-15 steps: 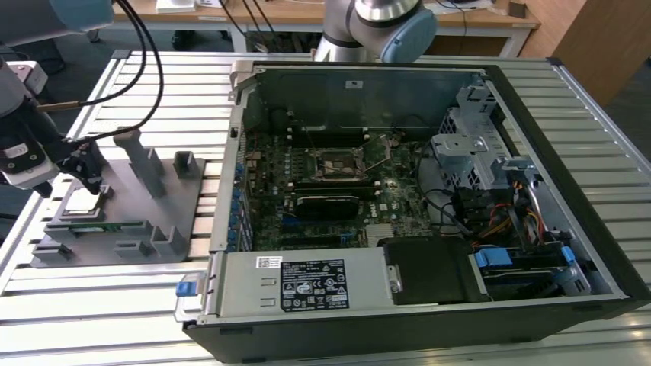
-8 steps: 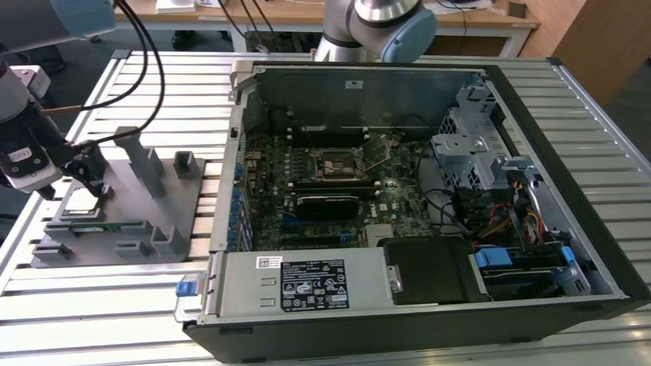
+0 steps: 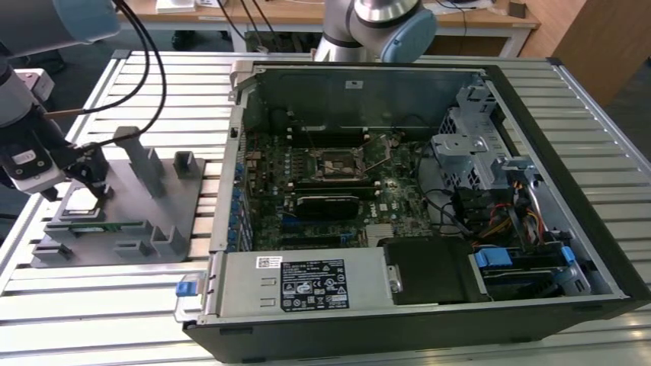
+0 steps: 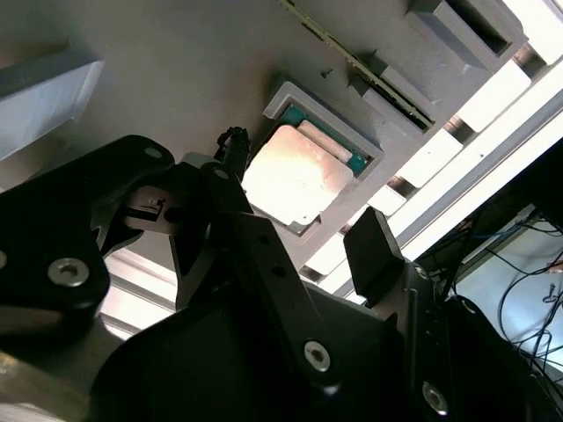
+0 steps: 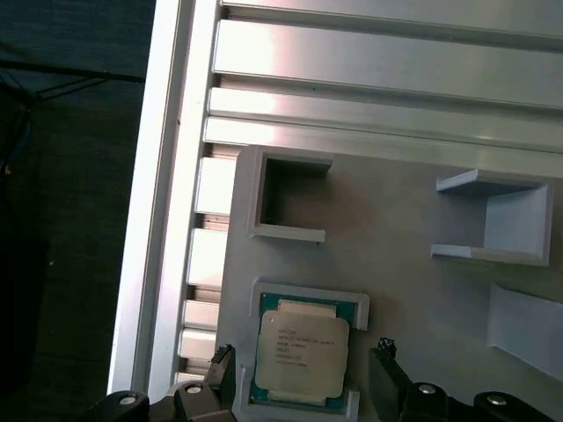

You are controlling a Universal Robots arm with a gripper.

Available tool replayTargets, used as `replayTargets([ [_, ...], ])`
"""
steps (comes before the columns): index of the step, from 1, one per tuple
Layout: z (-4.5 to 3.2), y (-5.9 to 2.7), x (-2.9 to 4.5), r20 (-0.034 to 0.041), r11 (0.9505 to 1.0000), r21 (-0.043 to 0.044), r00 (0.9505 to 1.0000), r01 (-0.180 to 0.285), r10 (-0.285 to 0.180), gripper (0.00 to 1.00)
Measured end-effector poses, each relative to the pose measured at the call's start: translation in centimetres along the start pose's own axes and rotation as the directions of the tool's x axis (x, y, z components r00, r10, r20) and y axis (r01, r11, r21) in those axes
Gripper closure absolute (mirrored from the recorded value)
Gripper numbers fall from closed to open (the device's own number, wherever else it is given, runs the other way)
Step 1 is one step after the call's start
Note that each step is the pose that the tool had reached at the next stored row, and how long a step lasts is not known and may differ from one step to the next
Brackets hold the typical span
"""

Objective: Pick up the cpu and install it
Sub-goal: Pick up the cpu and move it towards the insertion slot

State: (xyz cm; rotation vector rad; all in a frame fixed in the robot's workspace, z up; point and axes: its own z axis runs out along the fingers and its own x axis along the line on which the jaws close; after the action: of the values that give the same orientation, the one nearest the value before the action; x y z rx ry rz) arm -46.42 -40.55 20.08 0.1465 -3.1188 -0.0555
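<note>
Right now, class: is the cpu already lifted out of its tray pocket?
No: in the first wrist view the cpu lies flat in its pocket, jaws open either side.

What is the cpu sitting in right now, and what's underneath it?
The cpu lies flat in a raised square pocket on the grey holder plate, a green edge showing around it. The pocket's floor beneath is covered by the chip itself. The open gripper straddles it.
</note>
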Motion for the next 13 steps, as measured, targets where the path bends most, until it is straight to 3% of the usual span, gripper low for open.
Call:
replayTargets([
  [6,0.5,0.03,-0.01,0.001,0.9994,0.0026,0.9994,-0.036,0.036,0.3],
  [13,0.99,0.03,-0.02,0.0011,0.9992,0.0026,0.9992,-0.04,0.04,0.3],
])
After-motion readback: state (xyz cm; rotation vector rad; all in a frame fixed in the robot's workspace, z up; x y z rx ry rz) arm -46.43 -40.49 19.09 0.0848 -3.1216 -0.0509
